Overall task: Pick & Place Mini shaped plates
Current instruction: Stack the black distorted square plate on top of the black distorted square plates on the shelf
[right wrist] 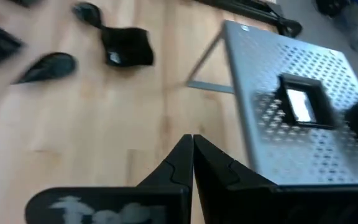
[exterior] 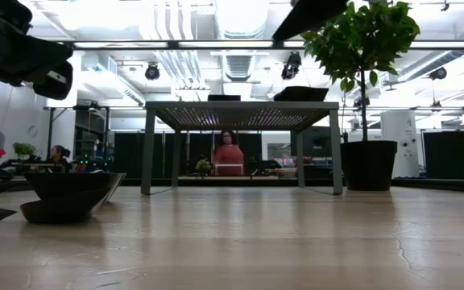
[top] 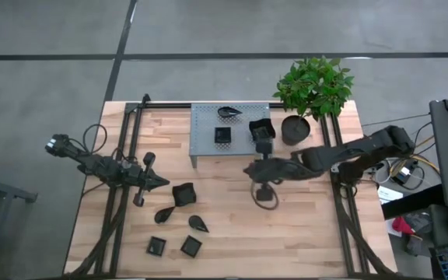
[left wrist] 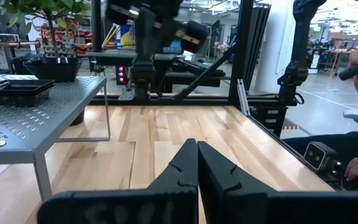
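Right end effector (top: 249,170), clenched and empty, hovers beside the perforated stand (top: 205,136) bearing apparently three mini plates (top: 222,134); left end effector (top: 162,183), clenched, waits near five plates on the worktop (top: 302,233).

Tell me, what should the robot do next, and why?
Probably swing the right tool, shut and empty beside the grey stand, back to its rest at the right side of the table: three plates sit on the stand, five wait on the table.
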